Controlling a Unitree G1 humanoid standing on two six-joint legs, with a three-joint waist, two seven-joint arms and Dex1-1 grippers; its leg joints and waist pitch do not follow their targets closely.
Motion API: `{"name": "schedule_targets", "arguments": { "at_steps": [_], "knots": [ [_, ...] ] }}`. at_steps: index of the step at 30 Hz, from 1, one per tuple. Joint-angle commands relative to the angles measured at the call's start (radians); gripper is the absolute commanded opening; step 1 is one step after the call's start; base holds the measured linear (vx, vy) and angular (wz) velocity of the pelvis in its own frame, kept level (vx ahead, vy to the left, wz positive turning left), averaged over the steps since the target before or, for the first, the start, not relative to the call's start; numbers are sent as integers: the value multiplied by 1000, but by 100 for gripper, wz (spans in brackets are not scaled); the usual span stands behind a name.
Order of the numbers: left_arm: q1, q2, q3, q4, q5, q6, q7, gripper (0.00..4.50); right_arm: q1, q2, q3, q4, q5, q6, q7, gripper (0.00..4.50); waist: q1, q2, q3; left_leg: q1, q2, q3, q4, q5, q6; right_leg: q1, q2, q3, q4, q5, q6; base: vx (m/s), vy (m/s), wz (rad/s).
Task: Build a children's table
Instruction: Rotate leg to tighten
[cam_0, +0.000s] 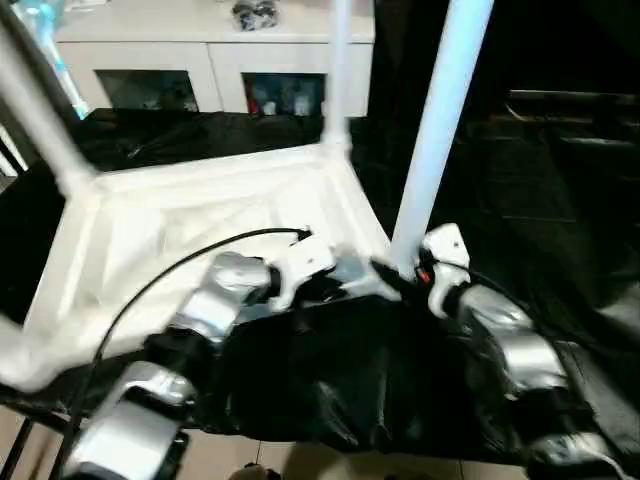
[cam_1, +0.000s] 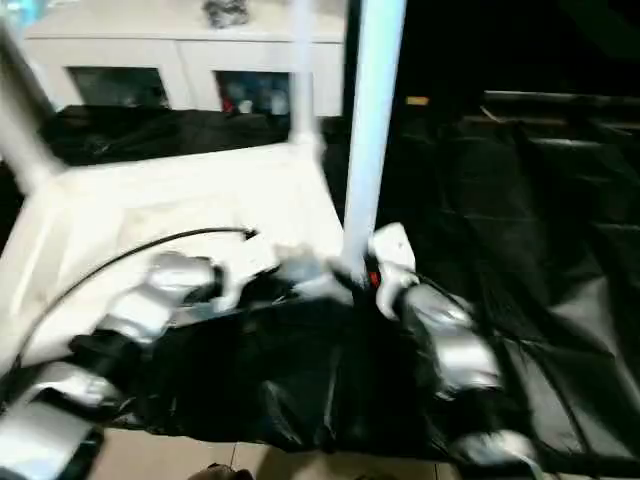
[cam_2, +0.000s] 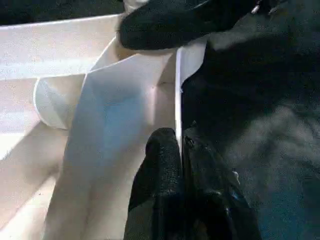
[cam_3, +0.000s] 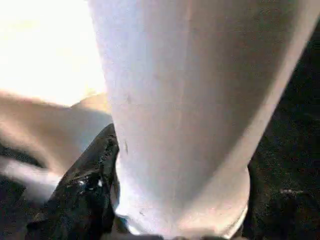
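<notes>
The white tabletop (cam_0: 200, 200) lies upside down on black cloth, ribbed underside up. Legs rise from its far left corner (cam_0: 35, 110) and far right corner (cam_0: 338, 70). A third white leg (cam_0: 440, 120) stands upright at the near right corner. My right gripper (cam_0: 405, 275) is closed around this leg's base; in the right wrist view a black finger (cam_3: 90, 190) presses against the leg (cam_3: 185, 110). My left gripper (cam_0: 335, 285) is shut on the tabletop's thin near rim (cam_2: 177, 100) just beside that corner, its fingers (cam_2: 162, 170) pinching the edge.
A white cabinet (cam_0: 210, 50) with glass doors stands behind the work surface. Black cloth (cam_0: 520, 170) covers the surface to the right and front of the tabletop. A black cable (cam_0: 200, 250) arcs over my left forearm.
</notes>
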Motion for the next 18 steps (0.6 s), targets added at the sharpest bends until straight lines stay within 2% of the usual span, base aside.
{"name": "schedule_targets", "arguments": {
  "at_steps": [1,4,5,7,10,15,16,17,18],
  "knots": [
    [-29,-39,2,-16,2,4,74,0,-1,53,43,34,3,14,-36,272,-1,-7,-64,21,25,-12,-77,-360,-4,35,-47,31,-91,-376,-184,0,0,0],
    [-35,-66,-15,-6,7,-13,85,0,-13,74,50,45,-24,-17,-69,272,-1,-6,-66,16,26,-11,-77,-336,8,38,-46,33,-87,-329,-185,0,0,0],
    [-37,-69,-18,-3,7,-18,84,0,-13,80,47,44,-20,-20,-62,307,-1,-6,-67,17,25,-10,-76,-332,10,38,-46,33,-86,-316,-188,0,0,0],
    [-36,-66,-24,-4,12,-30,80,0,-14,89,33,46,-4,-28,-42,307,0,-6,-66,16,25,-9,-76,-336,17,39,-46,33,-86,-313,-192,0,0,0],
    [-23,-49,-33,-27,19,-57,56,0,-5,75,33,30,16,-46,10,349,0,-6,-67,16,26,-10,-76,-336,24,41,-47,33,-85,-305,-194,0,0,0],
    [-7,-24,-32,-44,1,-89,0,0,12,11,58,13,2,-57,67,395,2,-7,-69,14,26,-8,-73,-310,32,44,-47,33,-83,-274,-203,0,0,0],
    [-2,-3,-30,-44,-9,-107,-45,0,32,-37,82,-14,-4,-70,161,403,4,-8,-69,13,26,-7,-72,-301,37,46,-47,33,-82,-266,-205,0,0,0],
    [-2,-3,-30,-44,-9,-107,-45,0,32,-37,82,-14,-4,-70,161,403,4,-8,-69,13,26,-7,-72,-301,37,46,-47,33,-82,-266,-205,0,0,0],
    [3,20,-29,-48,-22,-118,-92,0,50,-82,99,-45,4,-76,265,403,7,-10,-70,11,26,-6,-70,-282,51,48,-47,33,-80,-238,-210,0,0,0]
  ]
}}
